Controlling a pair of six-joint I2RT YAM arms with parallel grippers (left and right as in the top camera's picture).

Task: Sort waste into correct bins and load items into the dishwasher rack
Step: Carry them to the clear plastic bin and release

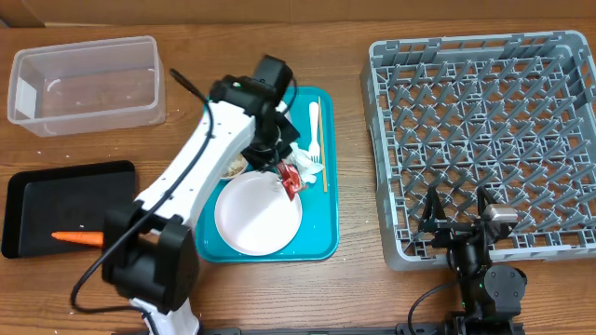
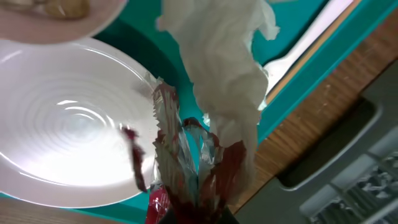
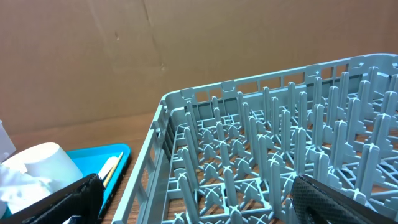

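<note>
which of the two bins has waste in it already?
The shallow black rectangular tray: a whole orange carrot lies in it. The clear plastic rectangular tub looks empty.

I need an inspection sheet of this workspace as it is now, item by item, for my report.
Surface: wooden table, teal tray in the middle.
Job's things: red wrapper and napkin beside the plate; bowl with scraps next to it; fork on the teal tray; carrot in the black tray; nothing seen in the clear tub or rack.
Clutter: wooden stick beside the fork.
Grippers: left gripper shut on the red wrapper; right gripper open, at the rack's near edge.
Cables: black cable along the left arm.
Surroundings: cardboard wall behind the table.
</note>
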